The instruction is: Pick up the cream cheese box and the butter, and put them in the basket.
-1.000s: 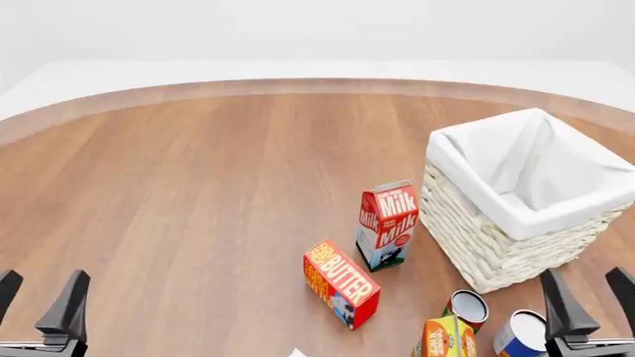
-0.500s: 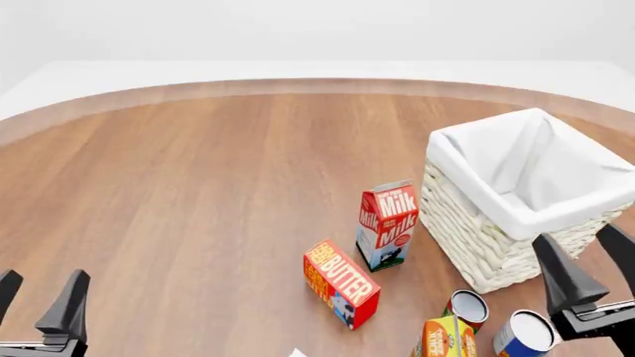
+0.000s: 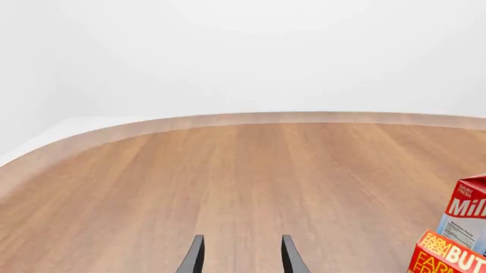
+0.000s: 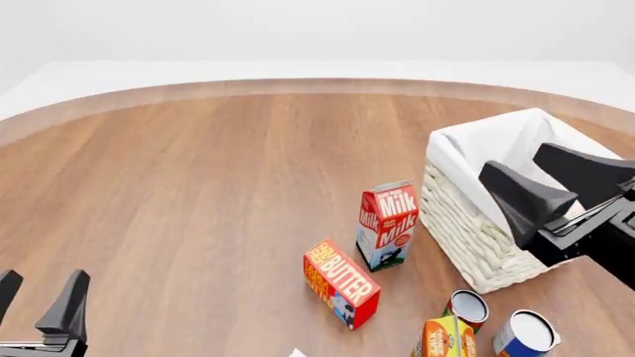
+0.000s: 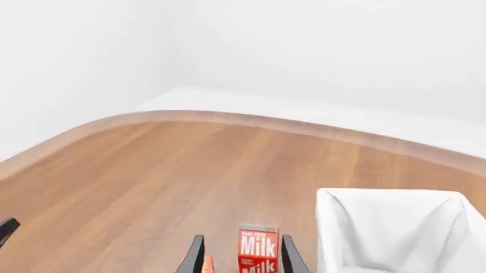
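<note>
The butter [image 4: 340,282], a red and orange carton, lies on the table just left of the Milk carton [image 4: 387,223]; its corner shows in the left wrist view [image 3: 448,257]. The basket [image 4: 465,223] stands at the right and also shows in the right wrist view [image 5: 328,227]. My right gripper [image 4: 514,162] is open and empty, raised in front of the basket's near side and hiding part of it. My left gripper [image 4: 44,275] is open and empty at the front left, far from the butter. I cannot make out the cream cheese box; only a small white corner [image 4: 296,352] shows at the bottom edge.
Two open cans [image 4: 466,305] [image 4: 526,332] and an orange-yellow carton [image 4: 444,338] stand at the front right, below the basket. The Milk carton lies between the right gripper's fingers in the right wrist view [image 5: 258,250]. The table's curved far edge [image 4: 317,85] runs across the back.
My right gripper has risen from the front right corner and moved up and left, now overlapping the basket in the front view. The left gripper and the objects have not moved.
</note>
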